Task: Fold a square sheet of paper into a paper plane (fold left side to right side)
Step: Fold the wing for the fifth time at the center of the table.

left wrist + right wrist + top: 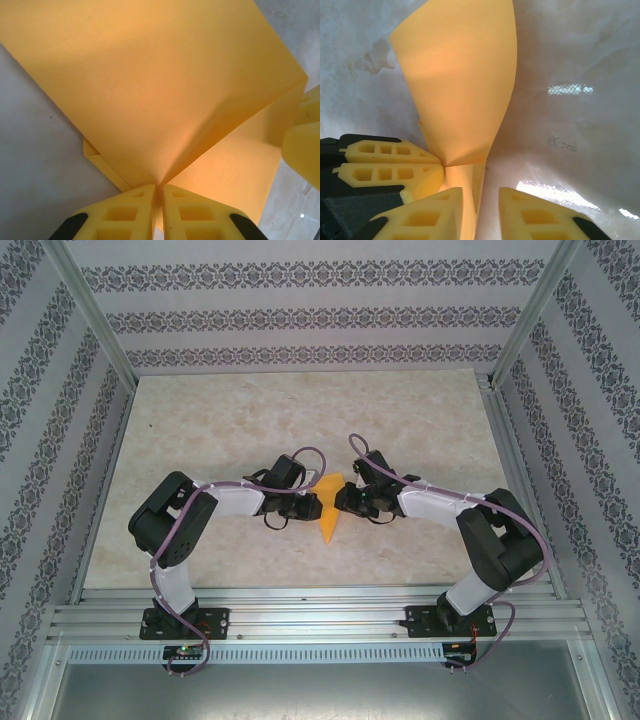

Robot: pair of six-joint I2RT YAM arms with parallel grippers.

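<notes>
1. The left gripper [159, 192] is closed, its two yellow fingers pressed together on the left side of the sheet of paper [150, 90]. A soft valley runs up the paper from that pinch.
2. The sheet sits at the middle of the table [200, 420], between the two grippers. From the top external view it is a narrow pointed shape, with the tip aimed at the near edge. A small tucked layer shows along its lower left edge in the left wrist view. It is raised and bent rather than lying flat.
3. The right gripper [480, 192] has its jaws apart with a clear gap. The paper's lower edge hangs between them, against its left finger, and is not clamped.
4. Progress, as I judge it:
   - The early corner folds that make the point look done.
   - The fold of the left side over to the right side looks under way, since the halves are not closed or pressed into a sharp crease.
   - No central ridge or wing folds are visible yet, so about half the work appears to remain.
</notes>
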